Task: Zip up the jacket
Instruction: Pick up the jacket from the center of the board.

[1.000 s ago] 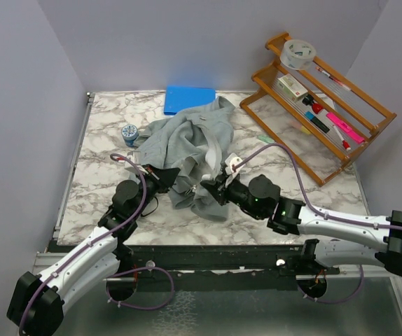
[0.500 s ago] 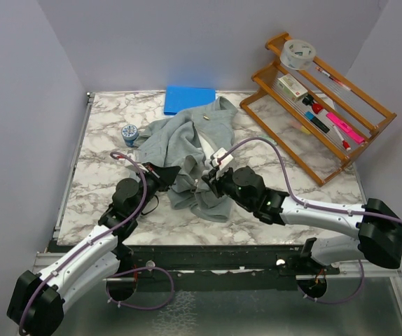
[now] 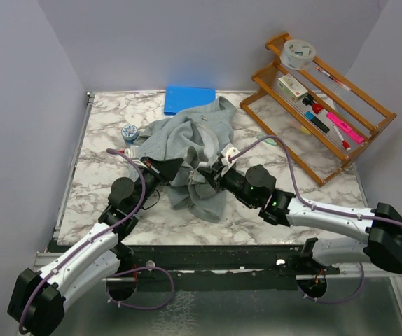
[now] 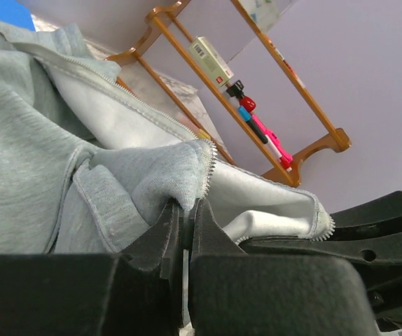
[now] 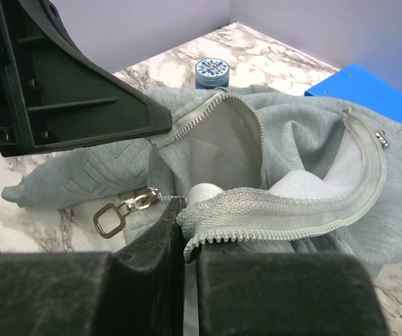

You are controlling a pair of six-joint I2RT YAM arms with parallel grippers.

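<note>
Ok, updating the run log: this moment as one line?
left gripper: shut on jacket | right gripper: shut on zipper edge | jacket: unzipped, bunched

Light grey fleece on the jacket (image 3: 187, 143), lining paler, zipper tape pale grey. White marble table (image 3: 103, 203), grey veining. Solid blue pad (image 3: 189, 99), far edge. Orange-brown wooden rack (image 3: 279, 42). Blue-and-white printed tin (image 3: 129, 132). Lilac walls (image 3: 152, 42).

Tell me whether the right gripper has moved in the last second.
Yes. The right gripper, shut on the jacket, has shifted a little farther out, toward the blue pad.
</note>
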